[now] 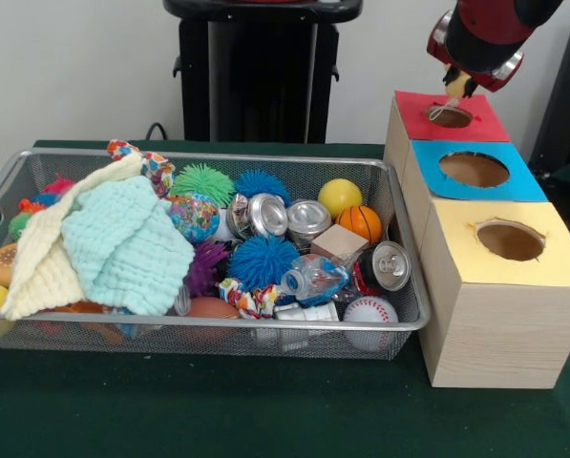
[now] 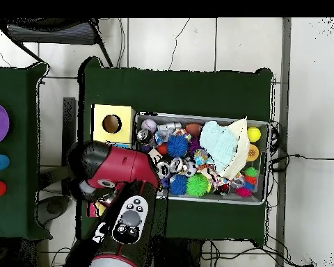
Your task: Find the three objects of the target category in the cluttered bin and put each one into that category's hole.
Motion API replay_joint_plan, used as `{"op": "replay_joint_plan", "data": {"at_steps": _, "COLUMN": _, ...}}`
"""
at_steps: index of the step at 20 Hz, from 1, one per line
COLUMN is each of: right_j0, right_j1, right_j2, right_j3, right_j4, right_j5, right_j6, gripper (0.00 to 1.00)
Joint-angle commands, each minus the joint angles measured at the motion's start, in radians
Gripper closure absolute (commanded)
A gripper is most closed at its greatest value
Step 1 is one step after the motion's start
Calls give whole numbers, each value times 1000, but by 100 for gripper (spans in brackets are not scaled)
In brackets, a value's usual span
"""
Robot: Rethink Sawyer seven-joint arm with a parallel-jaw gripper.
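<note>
The silver wire-mesh bin (image 1: 411, 322) lies across the green table, full of clutter; it also shows in the overhead view (image 2: 265, 126). My gripper (image 1: 455, 89) hangs over the hole of the red-topped box (image 1: 485, 126), at the far end of a row of three wooden boxes. It is shut on a small pale yellow toy (image 1: 453, 86), whose white string loop (image 1: 443, 114) dangles onto the hole's rim. The tan-orange, green-tufted figure does not show. In the overhead view my arm (image 2: 121, 170) hides the gripper and the red box.
A blue-topped box (image 1: 528, 181) and a yellow-topped box (image 1: 552, 267) stand next to the red one. The bin holds a pale green cloth (image 1: 122, 248), a cream cloth (image 1: 36, 272), cans (image 1: 391, 265), spiky balls (image 1: 263, 260), a baseball (image 1: 369, 310) and a small basketball (image 1: 362, 222).
</note>
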Motion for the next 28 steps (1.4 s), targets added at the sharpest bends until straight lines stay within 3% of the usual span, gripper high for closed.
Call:
{"op": "replay_joint_plan", "data": {"at_steps": 1, "right_j0": -34, "right_j1": 52, "right_j2": 100, "right_j3": 4, "right_j4": 22, "right_j5": -68, "right_j6": 150, "gripper": 100}}
{"op": "replay_joint_plan", "data": {"at_steps": 13, "right_j0": -38, "right_j1": 48, "right_j2": 103, "right_j3": 1, "right_j4": 16, "right_j5": -134, "right_j6": 127, "gripper": 100}}
{"op": "replay_joint_plan", "data": {"at_steps": 14, "right_j0": -38, "right_j1": 48, "right_j2": 103, "right_j3": 2, "right_j4": 18, "right_j5": -140, "right_j6": 128, "gripper": 0}}
{"op": "replay_joint_plan", "data": {"at_steps": 28, "right_j0": -73, "right_j1": 109, "right_j2": 107, "right_j3": -141, "right_j4": 1, "right_j5": -181, "right_j6": 122, "gripper": 0}}
